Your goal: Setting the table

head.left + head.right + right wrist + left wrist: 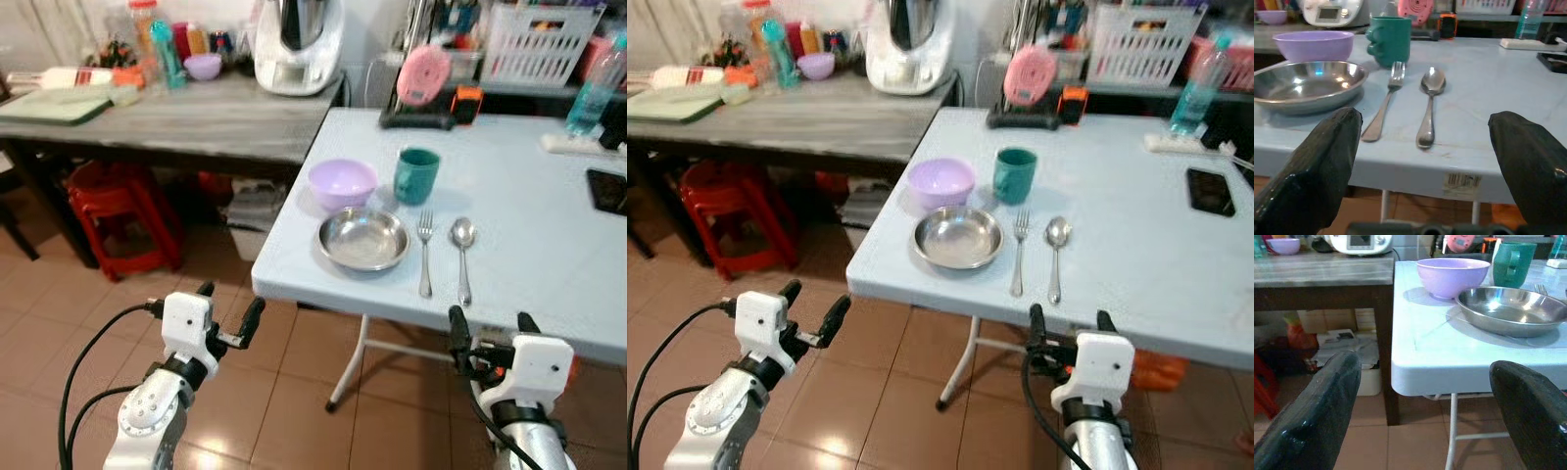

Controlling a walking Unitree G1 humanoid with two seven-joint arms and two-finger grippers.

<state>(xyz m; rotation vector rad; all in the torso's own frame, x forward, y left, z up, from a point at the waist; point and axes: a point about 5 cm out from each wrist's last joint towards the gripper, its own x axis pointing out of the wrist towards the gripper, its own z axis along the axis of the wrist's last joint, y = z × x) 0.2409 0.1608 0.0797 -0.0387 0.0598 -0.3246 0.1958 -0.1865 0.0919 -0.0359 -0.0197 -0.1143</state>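
Pale blue folding table (529, 225), largest thing ahead, near edge just beyond both sets of jaws and above them. Beyond the left jaws and off to their left, a grey wooden side table (196, 117) crowded with bottles and a white kitchen appliance (297, 44).

Place setting near the table's front corner, ahead of and between the two grippers. Steel plate (362, 238) beyond and to the right of the left gripper (227, 311), fingers spread wide, nothing between them, held low short of the table edge. Lilac bowl (342, 182) just behind the plate, touching or nearly so. Teal mug (416, 175) beside the bowl, upright, handle turned toward the bowl in the wrist views.

Fork (425, 253) and spoon (462, 257) side by side, close but apart, directly ahead of the right gripper (493, 329), also spread wide and empty below the table edge.

Probably light and stiff, all of it. Steel plate likely slippery: best pinched at the rim. Cutlery thin and flat on the top, awkward to lift: best taken across the handle ends nearest the edge. Mug best gripped across the body.
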